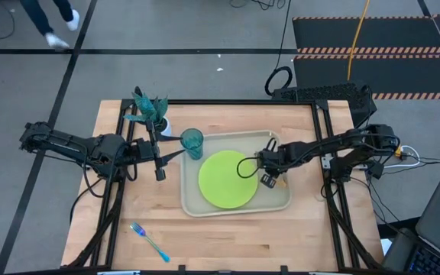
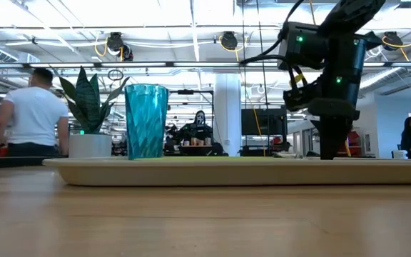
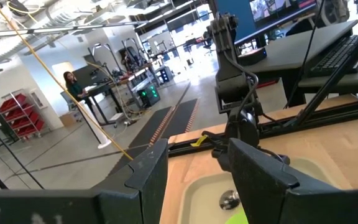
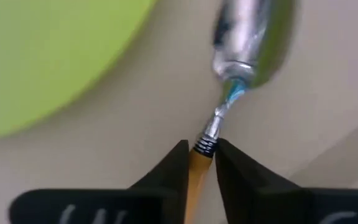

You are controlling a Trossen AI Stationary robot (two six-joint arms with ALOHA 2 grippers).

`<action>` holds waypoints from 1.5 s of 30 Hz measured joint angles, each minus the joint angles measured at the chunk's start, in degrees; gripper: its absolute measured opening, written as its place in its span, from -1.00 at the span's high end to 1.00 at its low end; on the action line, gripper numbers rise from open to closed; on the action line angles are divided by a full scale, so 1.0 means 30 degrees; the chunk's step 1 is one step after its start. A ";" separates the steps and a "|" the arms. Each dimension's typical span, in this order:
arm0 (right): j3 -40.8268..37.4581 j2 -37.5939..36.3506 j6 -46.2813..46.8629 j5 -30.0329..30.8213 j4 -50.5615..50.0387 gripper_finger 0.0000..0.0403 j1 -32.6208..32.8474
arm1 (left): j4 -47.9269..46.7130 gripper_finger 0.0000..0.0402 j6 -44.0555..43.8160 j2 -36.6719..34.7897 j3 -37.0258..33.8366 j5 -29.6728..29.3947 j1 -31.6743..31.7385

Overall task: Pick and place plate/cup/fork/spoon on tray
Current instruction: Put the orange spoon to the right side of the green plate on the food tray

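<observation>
The spoon, light, stiff and slick, lies on the tray beside the plate. The right gripper pinches its orange handle near the neck, a sound hold. The left gripper waits open near the cup.

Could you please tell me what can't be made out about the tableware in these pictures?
- Spoon: in the high view the right hand covers it; the right wrist view hides most of its handle between the fingers.
- Plate: low view, hidden behind the tray rim.
- Fork: high view, tines too small to make out.
</observation>
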 joint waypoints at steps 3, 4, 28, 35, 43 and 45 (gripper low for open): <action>0.0334 0.0000 -0.0011 0.0002 -0.0351 0.90 0.0000 | 0.0000 0.14 0.0000 0.0002 0.0000 0.0000 0.0000; 0.0454 0.0000 -0.0028 0.0009 -0.0563 0.94 0.0000 | 0.0000 0.14 0.0000 -0.0002 0.0000 0.0000 0.0000; 0.1058 -0.1523 0.4297 0.0432 -0.2626 0.48 0.0007 | -0.0610 0.14 0.0035 0.0003 0.0001 0.0000 0.0009; 0.1058 -0.2490 0.8299 -0.0042 -0.3179 0.13 0.0502 | -0.0882 0.14 0.1269 0.0001 0.0007 -0.0001 0.0554; 0.1058 -0.1997 1.0371 0.0072 -0.3065 0.17 0.2037 | -0.0874 0.14 0.1079 0.0005 0.0007 -0.0015 0.1093; 0.1058 -0.1953 1.0265 0.0675 -0.3193 0.19 0.2073 | -0.0806 0.14 0.0986 0.0003 0.0007 -0.0015 0.1107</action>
